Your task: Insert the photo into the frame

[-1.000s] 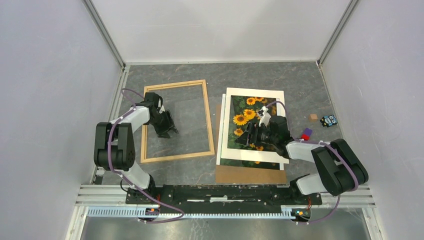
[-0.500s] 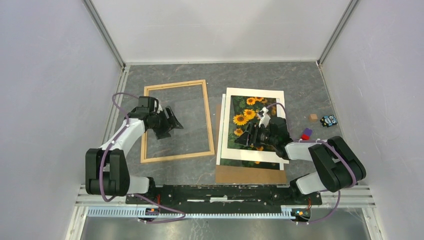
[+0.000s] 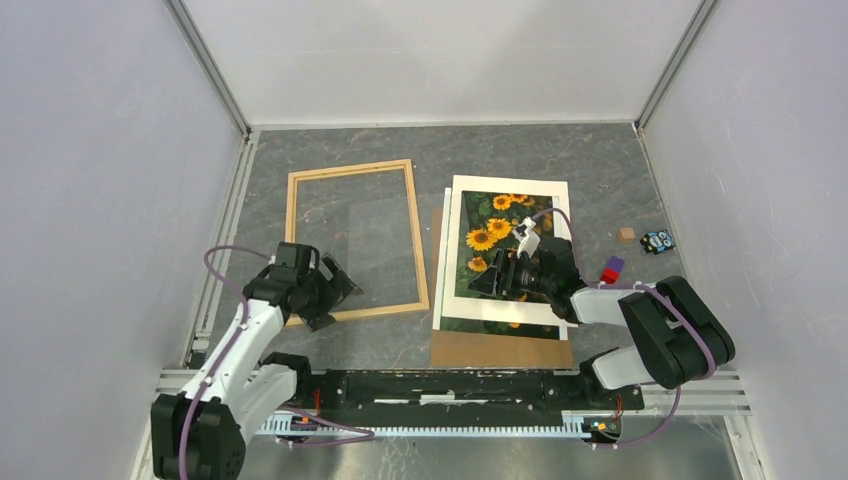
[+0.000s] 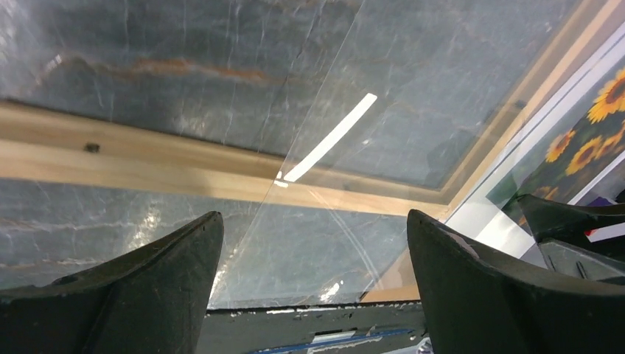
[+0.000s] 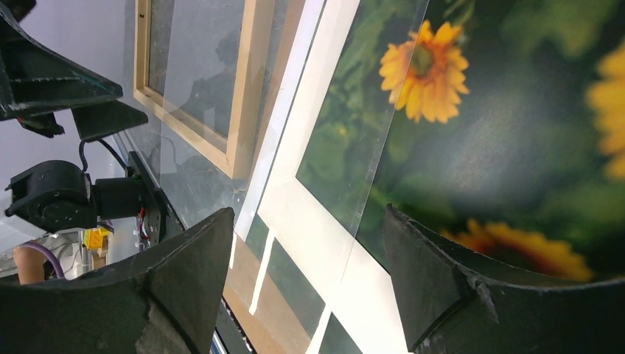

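Note:
The photo point(image 3: 490, 235), sunflowers on dark green, lies at centre right under a white mat point(image 3: 505, 185) and shows through its window. The light wooden frame point(image 3: 420, 240) lies flat to its left. My left gripper point(image 3: 335, 290) is open and empty over the frame's near left corner. The left wrist view shows the near strip point(image 4: 147, 158) beyond the gripper point(image 4: 313, 217), with a clear sheet lying across it. My right gripper point(image 3: 490, 278) is open and empty, low over the photo's near left part. In the right wrist view the gripper point(image 5: 308, 214) spans mat point(image 5: 309, 199) and photo point(image 5: 479, 133).
A brown board point(image 3: 500, 350) sticks out under the mat at the near side. A red and purple block point(image 3: 611, 267), a small tan cube point(image 3: 626, 234) and a small black toy point(image 3: 657, 240) lie at the right. Walls close in the table on three sides.
My left arm has drawn back toward the near edge; its gripper moved from inside the frame's left half to the near left corner. My right gripper has barely moved.

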### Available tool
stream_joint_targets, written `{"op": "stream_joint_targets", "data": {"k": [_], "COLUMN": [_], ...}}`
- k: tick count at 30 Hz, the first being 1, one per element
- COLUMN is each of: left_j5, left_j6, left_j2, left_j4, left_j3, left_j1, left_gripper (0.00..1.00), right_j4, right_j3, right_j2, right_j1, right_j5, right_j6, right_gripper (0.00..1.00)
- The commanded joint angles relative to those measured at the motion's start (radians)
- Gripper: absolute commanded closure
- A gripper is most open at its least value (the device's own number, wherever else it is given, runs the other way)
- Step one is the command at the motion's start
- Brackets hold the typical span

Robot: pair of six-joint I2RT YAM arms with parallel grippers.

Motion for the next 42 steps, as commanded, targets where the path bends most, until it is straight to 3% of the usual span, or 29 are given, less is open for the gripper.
{"op": "stream_joint_targets", "data": {"k": [1, 8, 13, 24, 33, 42], "left_j5": [-0.038, 0.116, 0.266, 0.408, 0.355, 0.278], "left_j6": [-0.169, -0.096, -0.079, -0.113, -0.095, 0.054], "left_j2": [0.026, 0.133, 0.151, 0.090, 0.054, 0.071], "left_j4": [-0.015, 0.051, 0.163, 0.334, 0.284, 0.132], "left_j3": [-0.031, -0.024, -0.047, -0.059, -0.038, 0.096], "left_j1": [-0.068, -0.094, -0.094, -0.094, -0.086, -0.026], "left_gripper": [0.00, 0.00, 0.09, 0.50, 0.71, 0.95], "right_j4": [0.011, -0.003, 0.000, 0.025, -0.031, -0.116], "right_j3": [-0.001, -0.010, -0.006, -0.018, -0.004, 0.001], "right_j2": [-0.001, -0.011, -0.003, 0.018, -0.004, -0.081], "right_j1": [0.004, 0.004, 0.004, 0.004, 0.004, -0.014], "right_j5": [0.001, 0.015, 0.004, -0.007, -0.001, 0.023], "right_j6": [-0.031, -0.051, -0.055, -0.055, -0.093, -0.131], "right_gripper": [0.20, 0.20, 0.20, 0.20, 0.18, 0.04]}}
